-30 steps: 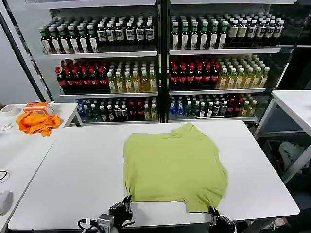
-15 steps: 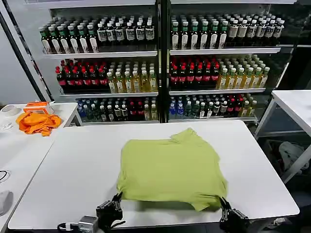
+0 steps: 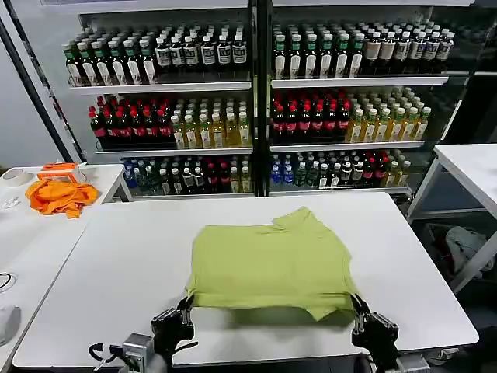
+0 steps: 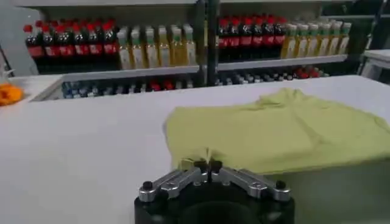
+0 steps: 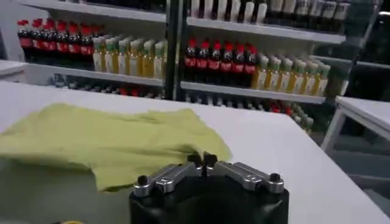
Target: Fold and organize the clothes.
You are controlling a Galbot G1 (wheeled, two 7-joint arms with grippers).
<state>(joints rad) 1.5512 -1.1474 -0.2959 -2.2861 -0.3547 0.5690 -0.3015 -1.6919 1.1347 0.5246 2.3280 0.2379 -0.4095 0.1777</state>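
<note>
Lime T-shirt (image 3: 268, 264), near edge raised off the table

Plain yellow-green soft fabric, partly folded, collar end toward the right, lying mid-table; both near corners lifted, far part flat on the white top.

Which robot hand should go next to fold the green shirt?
Neither alone, I think: the left gripper pinches the T-shirt's near-left corner and the right gripper its near-right corner, so both should carry the near side edge forward together.

The head camera is looking down at the desk (image 3: 116, 272) from high up. Both wrist cameras are looking low across it, sharing the bottle shelves (image 3: 256, 85).
</note>
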